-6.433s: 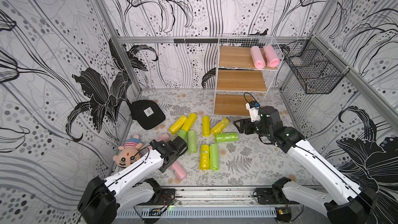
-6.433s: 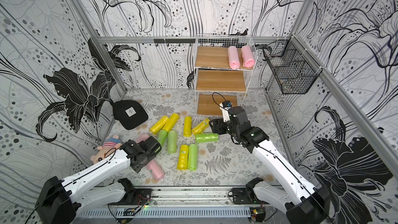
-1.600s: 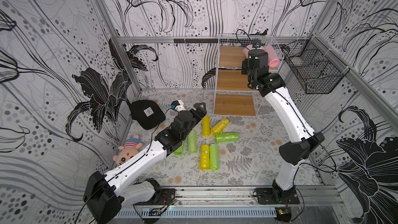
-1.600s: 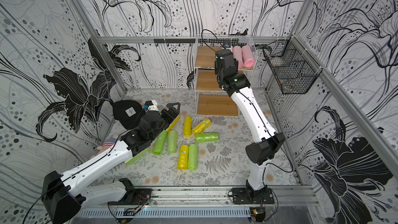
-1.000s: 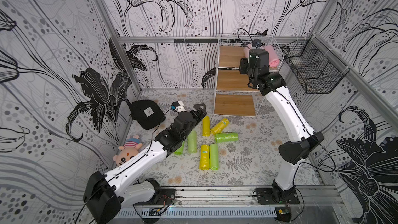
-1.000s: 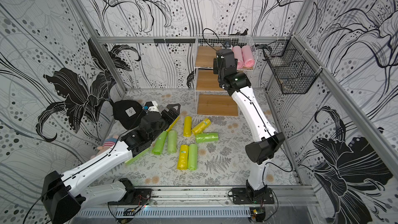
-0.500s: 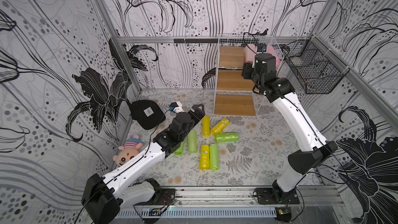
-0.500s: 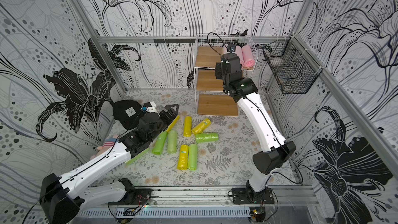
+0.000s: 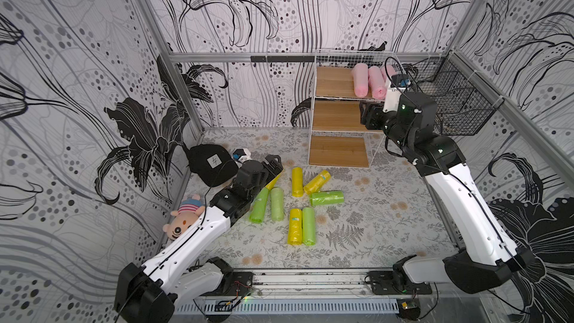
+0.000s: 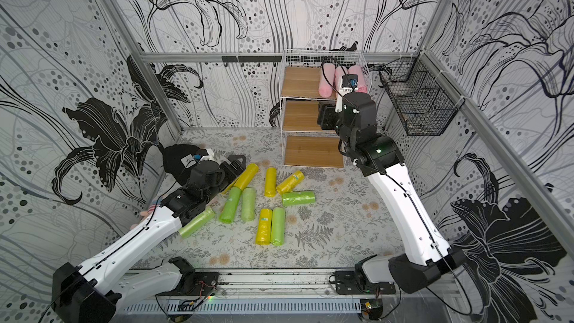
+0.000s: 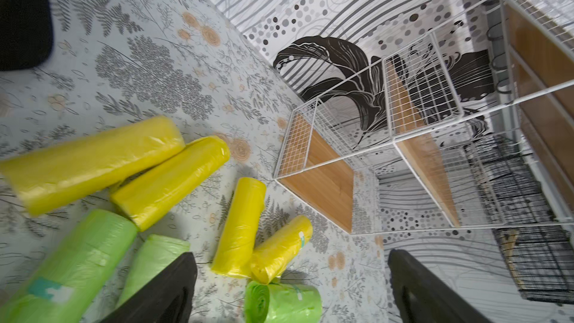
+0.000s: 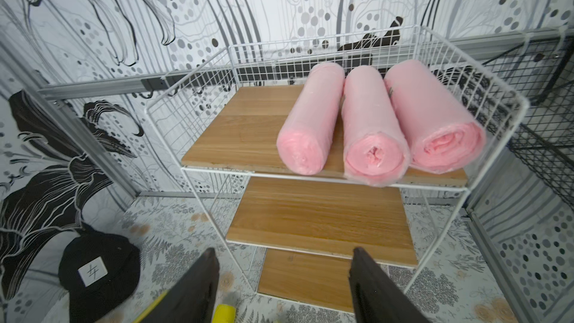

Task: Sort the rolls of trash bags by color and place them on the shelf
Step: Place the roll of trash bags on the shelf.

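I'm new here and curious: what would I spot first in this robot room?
Three pink rolls lie side by side on the top board of the shelf. Below, yellow rolls and green rolls are scattered on the floor. Big black flowers cover the walls.

Pink roll (image 9: pixel 387 72) partly hidden by right arm (image 9: pixel 414 113), doll (image 10: pixel 149 209) mostly covered by left arm (image 10: pixel 155 226), green roll (image 11: pixel 71 268) cropped.

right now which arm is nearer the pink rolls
Right. The right arm holds its jaws open just in front of the shelf, facing the pink rolls; the left arm is raised over the yellow rolls, far from the shelf.
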